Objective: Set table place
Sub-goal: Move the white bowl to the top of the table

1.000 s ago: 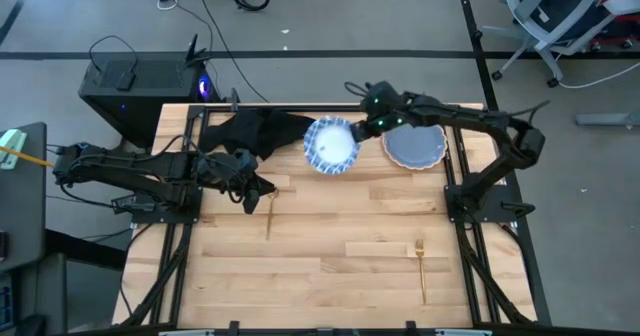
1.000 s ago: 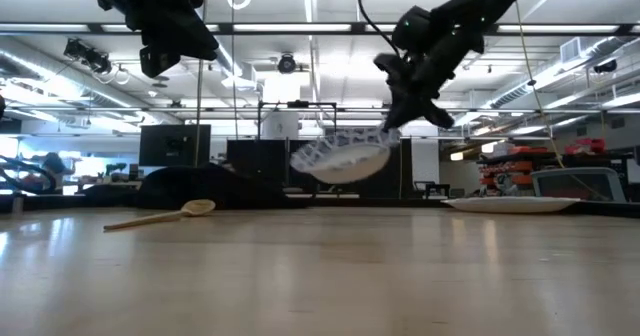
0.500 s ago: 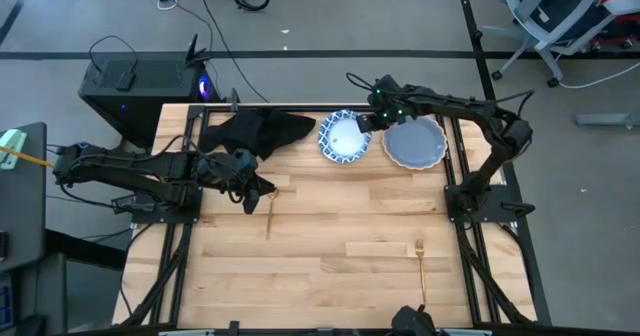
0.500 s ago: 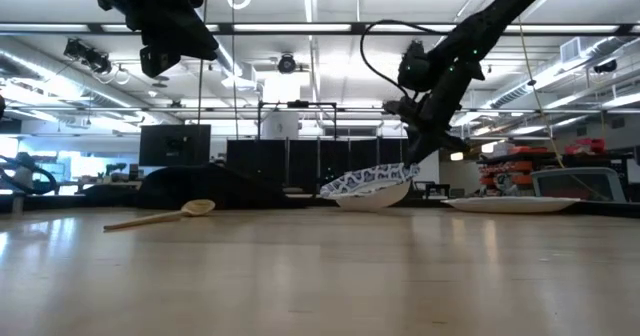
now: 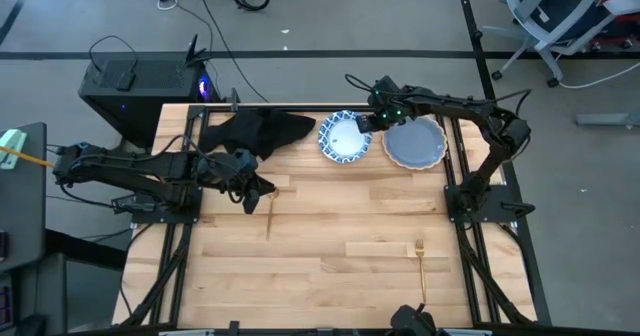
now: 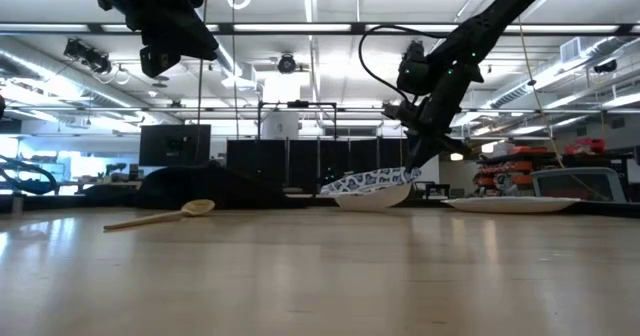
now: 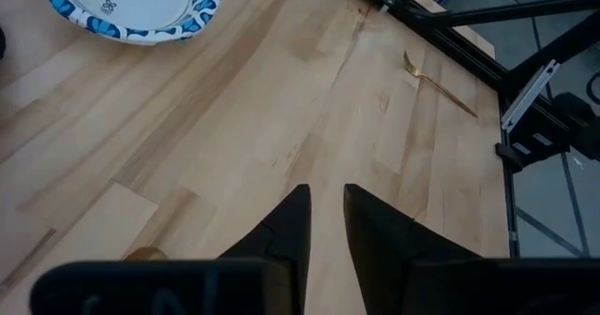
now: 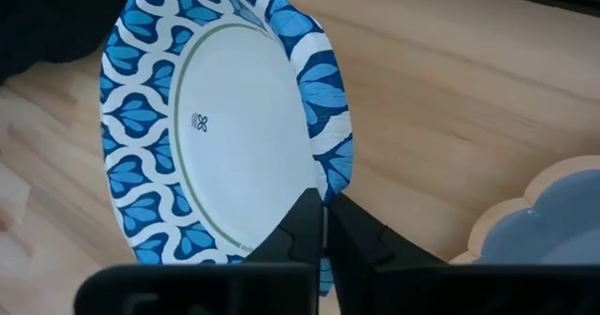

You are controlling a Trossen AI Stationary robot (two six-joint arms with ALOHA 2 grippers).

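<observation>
Fig.: place setting, near to far. Nearest, the gold fork [image 5: 421, 264] lies flat on the worktop [image 5: 340, 238] close to its front edge, well apart from the rest. Mid-worktop, the gold spoon [image 5: 270, 214] lies just beside the left claw [image 7: 325, 191], which hangs above it; its fingers stand a narrow gap apart w/ nothing between them. At the far edge, left to right: black napkin [image 5: 255, 131], crumpled; patterned dish [image 5: 343, 138]; blue-grey plate [image 5: 415, 146]. The right claw [image 8: 322, 201] pinches the dish rim on the side toward the plate. Likely risks: (a) the dish sits tilted, so letting go from this height may make it drop, rock or skid; (b) dish and plate lie just beside each other, so a sideways drag could knock the plate; (c) a rim-only pinch may slip if the dish is swung. Views compared: only the low view shows the tilt, i.e. the far side of the dish resting low and the gripped side raised; from above it looks flat. Only the right wrist view shows the fingers closed on the rim itself. The fork appears from above and in the left wrist view, not in the low view.
</observation>
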